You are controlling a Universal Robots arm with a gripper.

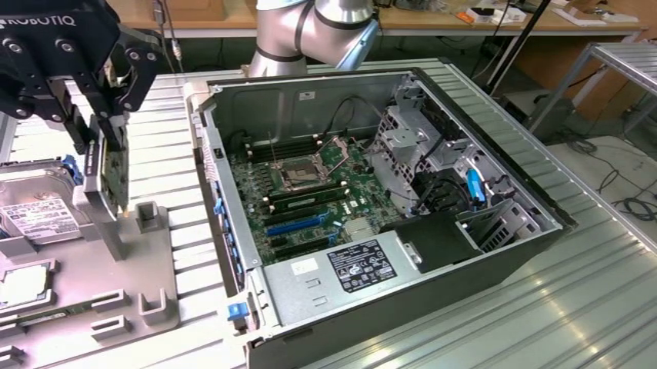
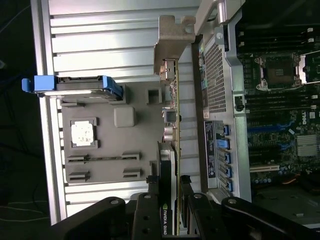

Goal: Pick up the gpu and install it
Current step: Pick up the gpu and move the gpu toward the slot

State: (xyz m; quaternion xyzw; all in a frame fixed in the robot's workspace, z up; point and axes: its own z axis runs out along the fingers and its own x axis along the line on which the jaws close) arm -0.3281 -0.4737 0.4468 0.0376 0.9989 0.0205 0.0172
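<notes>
Ribbed metal table carries an open computer case and, at the exterior view's left, a gray parts tray. Over that tray the gripper is closed partway onto the gpu, which hangs on edge between its fingers, outside the case. From the wrist, the card runs straight out from the clamping fingers, its silver bracket farthest, just beside the case's perforated rear panel.
</notes>
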